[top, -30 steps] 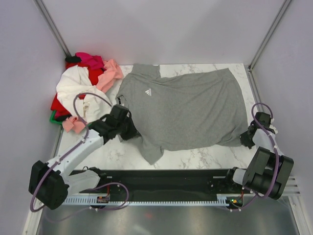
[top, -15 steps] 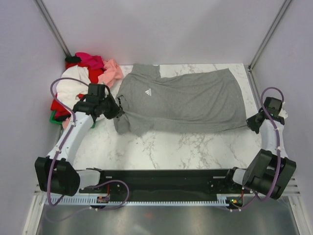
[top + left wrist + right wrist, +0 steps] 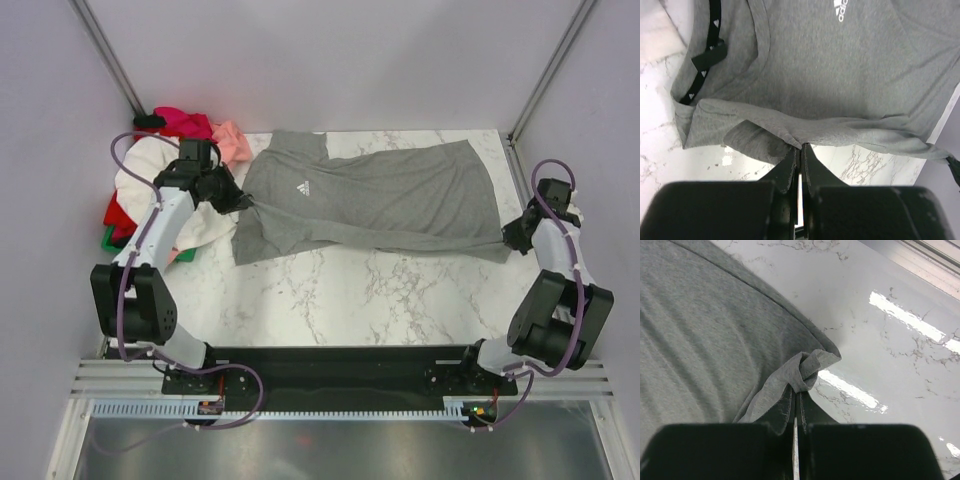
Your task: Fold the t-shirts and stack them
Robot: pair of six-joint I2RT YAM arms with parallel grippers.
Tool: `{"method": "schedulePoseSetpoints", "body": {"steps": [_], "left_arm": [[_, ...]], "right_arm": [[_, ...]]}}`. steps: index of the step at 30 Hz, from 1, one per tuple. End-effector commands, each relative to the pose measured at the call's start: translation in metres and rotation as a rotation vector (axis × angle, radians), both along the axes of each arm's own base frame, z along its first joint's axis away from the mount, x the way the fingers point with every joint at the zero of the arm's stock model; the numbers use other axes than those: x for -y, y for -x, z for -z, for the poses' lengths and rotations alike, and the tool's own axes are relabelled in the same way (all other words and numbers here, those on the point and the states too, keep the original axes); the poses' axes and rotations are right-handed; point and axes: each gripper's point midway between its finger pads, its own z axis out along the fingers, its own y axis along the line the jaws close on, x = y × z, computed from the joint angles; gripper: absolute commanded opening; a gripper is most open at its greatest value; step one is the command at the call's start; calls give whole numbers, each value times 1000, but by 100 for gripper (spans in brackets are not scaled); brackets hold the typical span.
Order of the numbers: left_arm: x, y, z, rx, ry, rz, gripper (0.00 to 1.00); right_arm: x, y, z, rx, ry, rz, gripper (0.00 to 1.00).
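The grey t-shirt (image 3: pixel 380 200) with a small white chest logo (image 3: pixel 303 187) lies across the marble table, its near half folded up over itself. My left gripper (image 3: pixel 243 203) is shut on a fold of the shirt's near edge by the collar; in the left wrist view (image 3: pixel 800 146) the grey cloth is pinched between the jaws. My right gripper (image 3: pixel 513 240) is shut on the bunched hem corner at the shirt's right end, seen in the right wrist view (image 3: pixel 799 390). Both hold the cloth raised off the table.
A heap of other t-shirts (image 3: pixel 160 190), white, red, pink (image 3: pixel 232 140), magenta (image 3: pixel 185 122) and black, in a green basket, sits at the table's far left corner beside my left arm. Grey walls close both sides. Bare marble (image 3: pixel 360 300) lies between the shirt and the arm bases.
Both grippers have carried the shirt's near edge away from the bases toward the far side, folding the near half over. The left arm swung left and back beside the heap.
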Motion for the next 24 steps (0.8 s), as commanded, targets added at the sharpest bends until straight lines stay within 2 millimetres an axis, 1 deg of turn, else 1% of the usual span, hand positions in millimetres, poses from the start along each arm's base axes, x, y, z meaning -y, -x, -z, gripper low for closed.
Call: {"method": "schedulePoseSetpoints", "body": {"steps": [1, 2, 3, 4, 6, 7, 8, 9, 10, 11, 12, 13, 14, 15, 16, 17, 18, 19, 20, 21, 22, 23, 24], "left_arm": [[-9, -26, -31, 107, 6, 29, 2], [-9, -31, -26, 96, 9, 33, 2], [-9, -36, -32, 112, 13, 40, 2], [-8, -39, -32, 109, 21, 46, 2], [-6, -45, -28, 101, 27, 55, 2], [-5, -50, -33, 112, 29, 60, 2], [-5, -53, -34, 116, 26, 63, 2], [-5, -61, -33, 117, 21, 65, 2], [-6, -65, -34, 121, 18, 69, 2], [-6, -69, -33, 119, 11, 72, 2], [-7, -77, -30, 112, 4, 78, 2], [-7, -82, -27, 105, -2, 80, 2], [-8, -86, -24, 97, -6, 81, 2], [-7, -94, -16, 82, -8, 86, 2], [-8, -98, -12, 70, -7, 86, 2], [-8, -102, -10, 65, -6, 88, 2], [-8, -108, -12, 65, -10, 93, 2], [-10, -113, 2, 34, -16, 90, 2], [-12, -118, 8, 21, -18, 86, 2], [-15, -126, 3, 35, -21, 77, 2], [-16, -131, 19, 1, -15, 75, 2], [-18, -136, 23, -8, -12, 69, 3], [-20, -146, 13, 17, -5, 61, 4]], "right_arm": [[13, -19, -16, 50, 26, 35, 0], [12, -23, -15, 56, 16, 31, 0], [12, -26, -16, 65, 13, 31, 0], [14, -32, -21, 80, 16, 30, 0], [17, -38, -20, 75, 12, 30, 0], [18, -42, -22, 79, 14, 30, 0], [21, -51, -23, 84, 14, 25, 0], [19, -56, -23, 85, 8, 11, 0], [21, -66, -31, 105, 13, 4, 0], [21, -73, -25, 93, 6, -11, 0], [18, -80, -25, 91, 4, -29, 0], [18, -91, -32, 109, 8, -40, 0], [15, -97, -23, 89, -5, -55, 0], [8, -104, -21, 84, -7, -78, 0], [7, -115, -28, 100, 4, -94, 0], [4, -120, -16, 71, -2, -106, 0], [-3, -126, -13, 59, 9, -136, 0], [-1, -136, -17, 66, 29, -139, 0], [-1, -139, -2, 29, 21, -143, 0], [0, -144, 1, 23, 22, -146, 0], [4, -155, -6, 39, 31, -144, 0], [5, -161, 8, 11, 20, -147, 0], [5, -170, 9, 13, 16, -158, 0]]}}
